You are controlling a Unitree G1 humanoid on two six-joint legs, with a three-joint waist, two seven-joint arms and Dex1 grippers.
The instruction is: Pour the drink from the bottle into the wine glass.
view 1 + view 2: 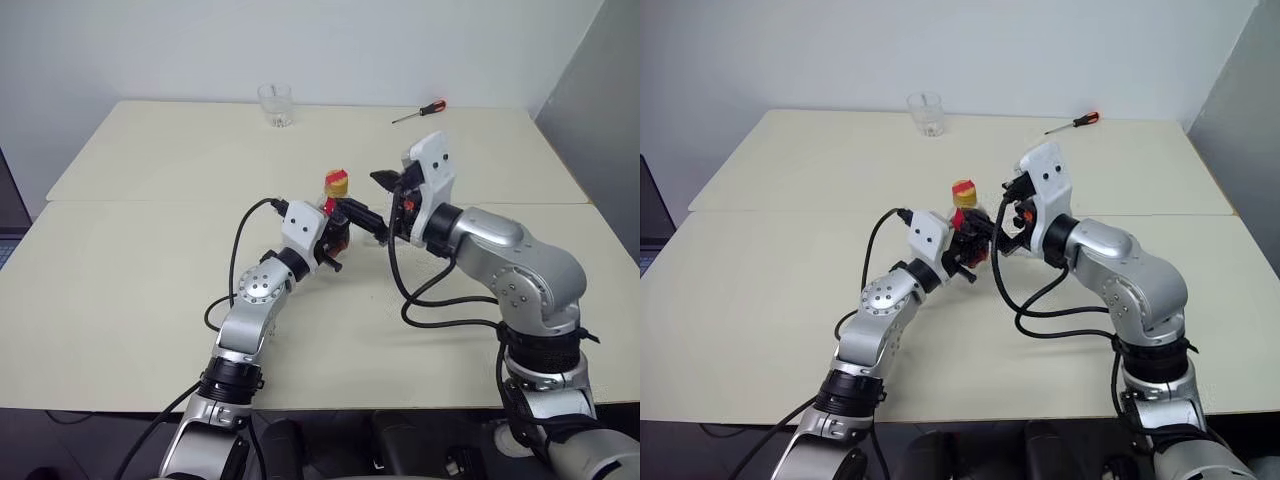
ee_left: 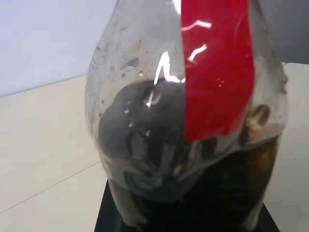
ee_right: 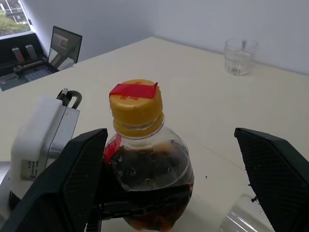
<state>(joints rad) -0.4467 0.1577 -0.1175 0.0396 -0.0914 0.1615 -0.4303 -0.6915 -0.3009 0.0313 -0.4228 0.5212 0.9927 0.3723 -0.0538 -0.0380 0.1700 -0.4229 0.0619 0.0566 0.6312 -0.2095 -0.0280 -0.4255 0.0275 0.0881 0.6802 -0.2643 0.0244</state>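
My left gripper (image 1: 335, 235) is shut on the lower body of the bottle (image 1: 336, 205) and holds it upright over the middle of the table. The bottle is clear, with a red label strip (image 2: 217, 67) and a yellow cap (image 3: 136, 106) taped red. The drink (image 3: 154, 186) is dark and fills its lower half. My right gripper (image 1: 381, 205) stands open just right of the bottle at cap height. Its two black fingers (image 3: 72, 183) sit wide on either side, clear of the bottle. A bit of clear glass (image 3: 239, 215) lies low to the right of the bottle. I cannot tell whether it is the wine glass.
A short clear tumbler (image 1: 275, 104) stands at the table's far edge. A red-handled screwdriver (image 1: 420, 111) lies at the far right. The pale table (image 1: 120, 270) has a seam across it. A dark screen (image 3: 65, 43) stands off the table's left side.
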